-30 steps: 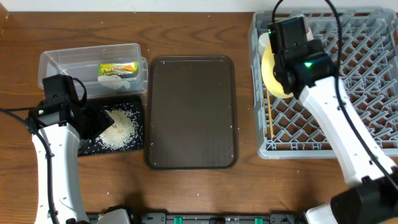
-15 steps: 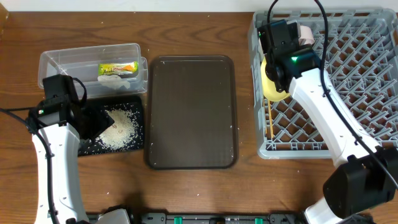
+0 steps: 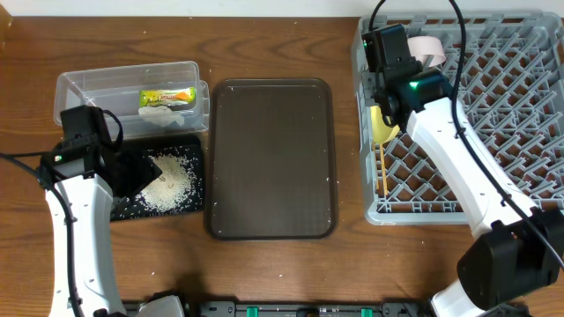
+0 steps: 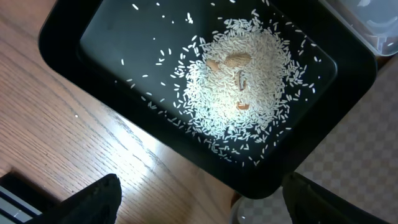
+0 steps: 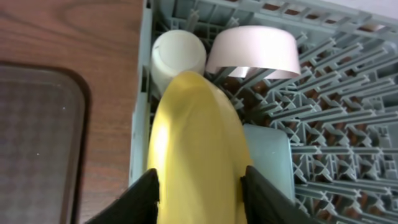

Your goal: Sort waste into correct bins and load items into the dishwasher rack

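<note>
The yellow plate (image 5: 196, 137) stands on edge at the left side of the grey dishwasher rack (image 3: 458, 210). My right gripper (image 5: 199, 186) is open, one finger on each side of the plate's upper rim. Behind the plate sit the small white cup (image 5: 177, 53) and the pinkish bowl (image 5: 252, 50), with a light blue bowl (image 5: 268, 155) to its right. Chopsticks (image 3: 383, 172) lie in the rack's front left. My left gripper (image 4: 214, 202) hangs open and empty over the near edge of the black tray (image 4: 124, 37), which holds rice (image 4: 242, 81).
The clear tub (image 3: 88, 88) at the back left holds the snack wrapper (image 3: 167, 97) and a white tissue (image 3: 159, 112). A large dark brown serving tray (image 3: 271, 158) lies between the bins and the rack. A few brown bits sit on the rice.
My right arm has carried the plate toward the rack's back left and lowered it onto its edge. Its jaws have parted from the plate. The left arm has not moved.
</note>
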